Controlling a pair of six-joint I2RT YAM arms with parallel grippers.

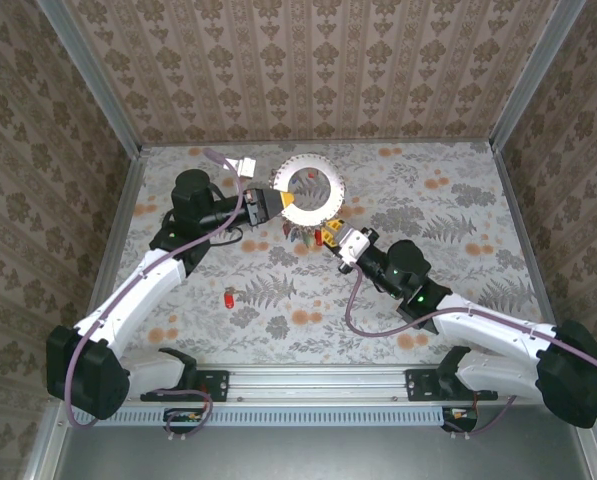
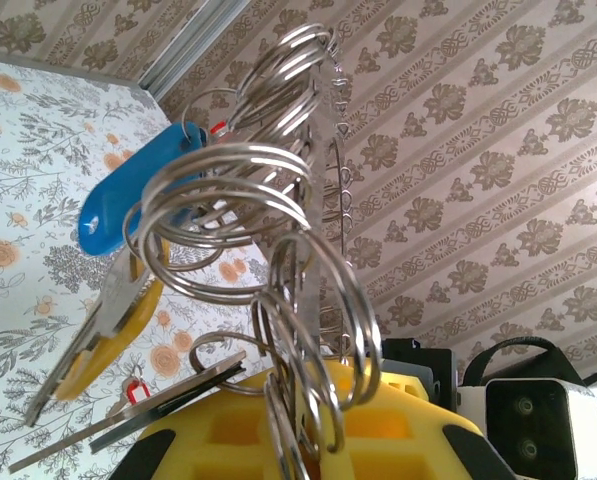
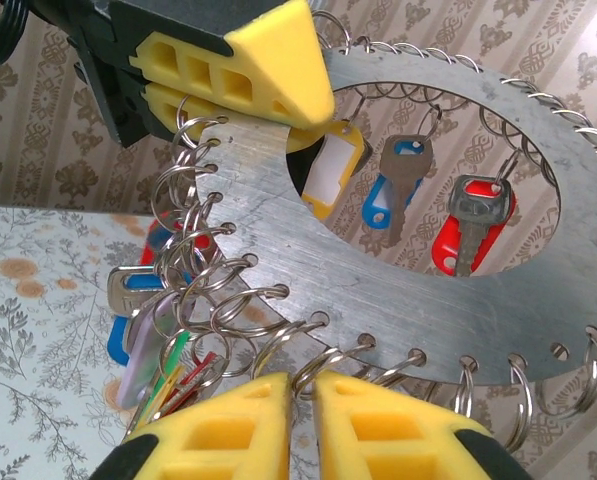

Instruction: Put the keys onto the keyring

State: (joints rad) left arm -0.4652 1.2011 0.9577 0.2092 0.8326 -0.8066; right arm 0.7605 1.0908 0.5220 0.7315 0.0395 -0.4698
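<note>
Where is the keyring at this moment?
In the top view the keyring is at the far centre of the table, clamped at its left edge by the left gripper, with the right gripper partly open at its near rim.

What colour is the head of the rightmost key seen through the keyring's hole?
Red; the key head shows best in the right wrist view.
</note>
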